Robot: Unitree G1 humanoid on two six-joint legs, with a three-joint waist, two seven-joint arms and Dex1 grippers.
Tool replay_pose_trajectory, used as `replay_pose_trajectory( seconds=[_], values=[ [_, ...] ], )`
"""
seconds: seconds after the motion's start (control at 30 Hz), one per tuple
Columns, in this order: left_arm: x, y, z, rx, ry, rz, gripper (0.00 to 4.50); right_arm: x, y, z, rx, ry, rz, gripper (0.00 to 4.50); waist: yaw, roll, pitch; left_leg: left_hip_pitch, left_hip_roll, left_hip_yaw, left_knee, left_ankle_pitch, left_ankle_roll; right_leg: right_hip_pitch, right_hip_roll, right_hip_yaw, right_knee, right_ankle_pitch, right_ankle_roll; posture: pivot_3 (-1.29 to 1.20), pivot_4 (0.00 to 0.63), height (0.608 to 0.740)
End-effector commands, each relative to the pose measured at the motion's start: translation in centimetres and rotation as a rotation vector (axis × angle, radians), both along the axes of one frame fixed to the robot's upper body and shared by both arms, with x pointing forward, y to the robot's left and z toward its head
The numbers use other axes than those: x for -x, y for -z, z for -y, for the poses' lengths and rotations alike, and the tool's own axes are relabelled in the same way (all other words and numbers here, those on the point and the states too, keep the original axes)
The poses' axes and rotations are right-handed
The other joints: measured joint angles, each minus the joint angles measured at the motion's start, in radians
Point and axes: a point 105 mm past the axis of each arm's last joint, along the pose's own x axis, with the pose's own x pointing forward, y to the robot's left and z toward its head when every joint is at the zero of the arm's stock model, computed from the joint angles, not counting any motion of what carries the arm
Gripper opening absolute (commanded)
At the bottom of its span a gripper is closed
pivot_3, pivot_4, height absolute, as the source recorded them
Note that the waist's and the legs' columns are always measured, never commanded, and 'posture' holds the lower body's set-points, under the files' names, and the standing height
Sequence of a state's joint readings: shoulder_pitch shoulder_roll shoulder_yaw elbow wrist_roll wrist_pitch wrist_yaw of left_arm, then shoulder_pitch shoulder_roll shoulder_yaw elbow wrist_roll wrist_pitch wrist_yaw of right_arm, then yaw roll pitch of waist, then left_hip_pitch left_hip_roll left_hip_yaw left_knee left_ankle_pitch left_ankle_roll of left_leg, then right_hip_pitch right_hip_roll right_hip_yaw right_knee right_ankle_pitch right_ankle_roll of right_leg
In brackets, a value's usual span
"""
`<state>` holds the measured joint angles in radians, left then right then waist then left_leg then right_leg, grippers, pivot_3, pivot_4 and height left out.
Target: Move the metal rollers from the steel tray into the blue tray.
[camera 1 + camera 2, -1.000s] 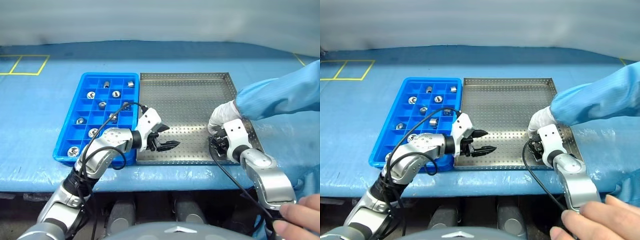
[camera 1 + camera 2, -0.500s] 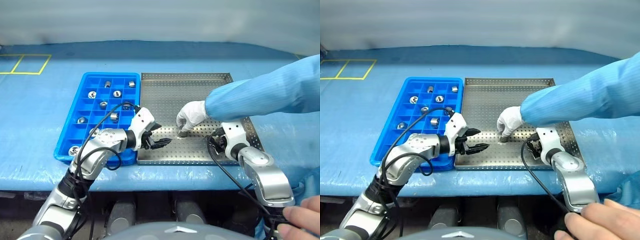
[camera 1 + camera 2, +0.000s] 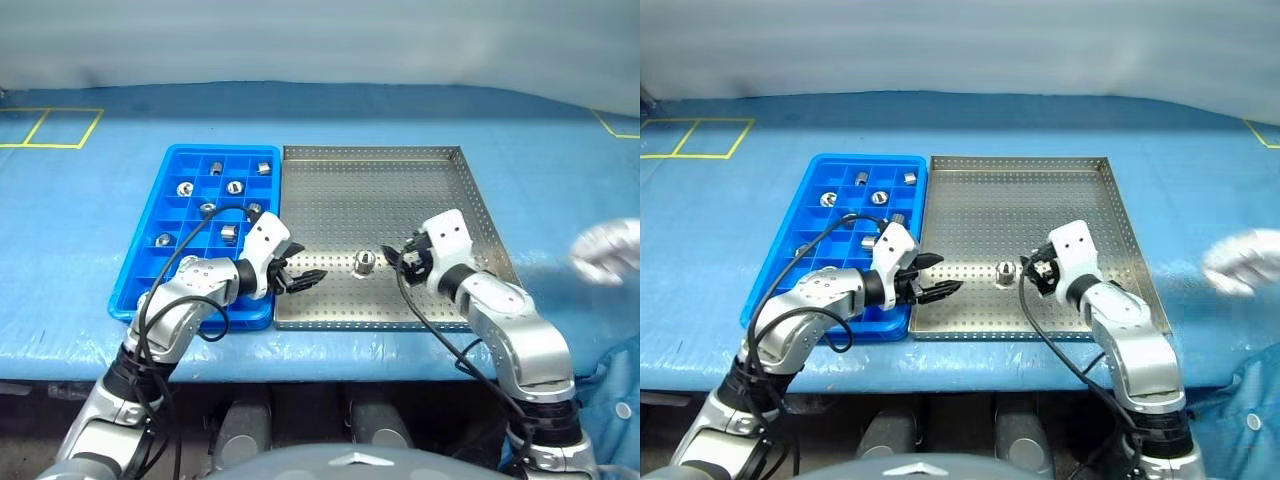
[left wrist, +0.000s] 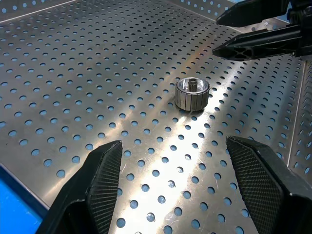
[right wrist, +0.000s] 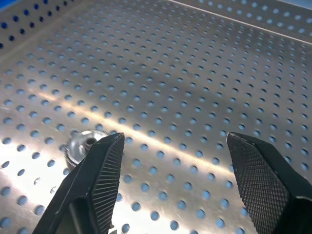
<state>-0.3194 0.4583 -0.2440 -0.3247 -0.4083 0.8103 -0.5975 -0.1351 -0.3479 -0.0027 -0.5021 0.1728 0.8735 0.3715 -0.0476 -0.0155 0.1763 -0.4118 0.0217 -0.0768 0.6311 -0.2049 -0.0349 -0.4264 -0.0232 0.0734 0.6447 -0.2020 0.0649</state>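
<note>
One metal roller (image 3: 364,263) stands upright on the perforated floor of the steel tray (image 3: 400,190), in the near half, roughly mid-width, touching neither gripper. Left gripper (image 3: 303,278) sits low over the tray's near-left corner, just past the rim shared with the blue tray (image 3: 150,258), fingers pointing toward the roller; jaws spread wide and empty, and in the left wrist view both pads (image 4: 105,178) flank bare tray floor with the roller (image 4: 192,93) ahead of them and clear of both. Right gripper (image 3: 400,262) comes in from the other side, tips just beside the roller, also parted with nothing between them; the right wrist view shows its two fingers (image 5: 100,170) well apart, with the roller (image 5: 83,145) partly hidden behind one finger, contact not confirmable. So the roller lies between the two grippers, nearer the right one. The right gripper's black fingertips also show across the tray in the left wrist view (image 4: 258,41). The blue tray lies directly left of the steel tray, long sides touching, and holds several rollers (image 3: 184,188) in separate compartments, mostly in the far and middle rows, with one (image 3: 164,240) at the left column. A person's white-gloved hand (image 3: 605,250) is blurred at the right edge, off the tray, over the blue cover (image 3: 100,200) on the table.
</note>
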Motion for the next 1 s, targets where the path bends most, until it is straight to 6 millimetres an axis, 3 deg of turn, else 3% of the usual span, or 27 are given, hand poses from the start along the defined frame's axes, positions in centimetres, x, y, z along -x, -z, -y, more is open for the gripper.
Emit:
replay_pose_trajectory(
  seconds=[0.03,0.4,0.47,0.63,0.87,1.0],
  values=[
    [0.3,-1.5,0.5,0.023,0.016,0.055,3.72,-0.3,-0.1,-2.0,-0.014,-0.070,0.016,3.52,0.001,0.000,0.000,0.000,0.000,0.000,0.000,0.000,0.000,0.000,0.000,0.000,0.000,0.000,0.000,0.03,0.150,0.740],
    [0.3,-1.3,0.2,0.015,-0.002,0.052,3.72,-0.9,3.0,-2.6,-0.026,-0.066,-0.088,3.52,0.009,0.000,0.000,0.000,0.000,0.000,0.000,0.000,0.000,0.000,0.000,0.000,0.000,0.000,0.000,0.04,0.150,0.740],
    [0.3,-1.3,0.1,0.015,-0.007,0.051,3.72,-1.1,3.2,-2.4,-0.026,-0.048,-0.091,3.15,0.011,0.000,0.000,0.000,0.000,0.000,0.000,0.000,0.000,0.000,0.000,0.000,0.000,0.000,0.000,0.06,0.150,0.740],
    [0.3,-1.2,0.0,0.012,-0.010,0.048,3.72,-1.2,2.7,-2.4,-0.035,-0.048,-0.075,1.71,0.012,0.000,0.000,0.000,0.000,0.000,0.000,0.000,0.000,0.000,0.000,0.000,0.000,0.000,0.000,0.06,0.150,0.740],
    [0.4,-1.3,-0.4,0.004,-0.004,0.043,3.72,-1.1,1.2,-2.8,-0.031,-0.076,-0.014,1.70,0.011,0.000,0.000,0.000,0.000,0.000,0.000,0.000,0.000,0.000,0.000,0.000,0.000,0.000,0.000,0.06,0.150,0.740],
    [0.3,-2.2,-2.1,-0.007,-0.055,0.058,3.72,-1.0,-0.9,-4.3,-0.046,-0.151,0.047,1.70,0.009,0.000,0.000,0.000,0.000,0.000,-0.001,0.000,0.000,0.000,0.000,0.000,0.000,0.000,0.000,0.07,0.150,0.740]
  ],
)
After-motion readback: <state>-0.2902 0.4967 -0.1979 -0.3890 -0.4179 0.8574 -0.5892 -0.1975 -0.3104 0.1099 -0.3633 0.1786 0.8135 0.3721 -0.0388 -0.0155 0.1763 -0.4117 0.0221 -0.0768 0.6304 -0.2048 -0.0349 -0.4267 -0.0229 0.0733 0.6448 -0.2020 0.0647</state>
